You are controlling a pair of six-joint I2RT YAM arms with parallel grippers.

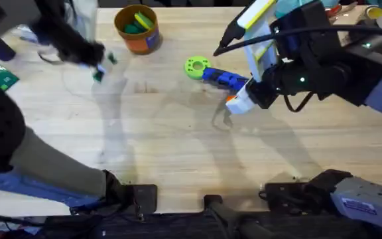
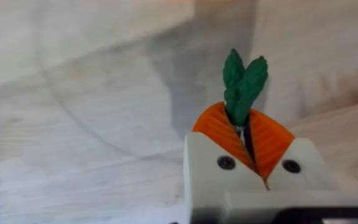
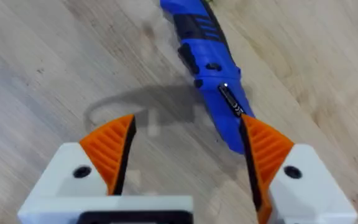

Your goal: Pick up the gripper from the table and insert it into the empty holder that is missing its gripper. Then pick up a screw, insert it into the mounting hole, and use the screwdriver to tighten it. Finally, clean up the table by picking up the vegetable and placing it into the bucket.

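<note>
Holding vegetable (image 2: 243,87) pinched in left gripper (image 2: 248,146), raised above table left of bucket (image 1: 137,29). Bucket lies just right, near left arm. Right gripper (image 3: 188,155) spread wide, hovering beside screwdriver (image 3: 209,71) handle end.

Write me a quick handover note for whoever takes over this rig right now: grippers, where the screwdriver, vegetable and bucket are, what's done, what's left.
Left gripper: shut on the vegetable, held above the table; in the overhead view it sits left of the bucket.
Right gripper: open, low over the table, with the screwdriver lying just ahead of its right pad, not gripped.
The screwdriver lies on the table beside the lime-green ring disc.
Done: vegetable picked up.
Left: carry it over the bucket and drop it in. The bucket already holds some green and yellow pieces. I cannot judge the holder and screw steps from these views.
</note>
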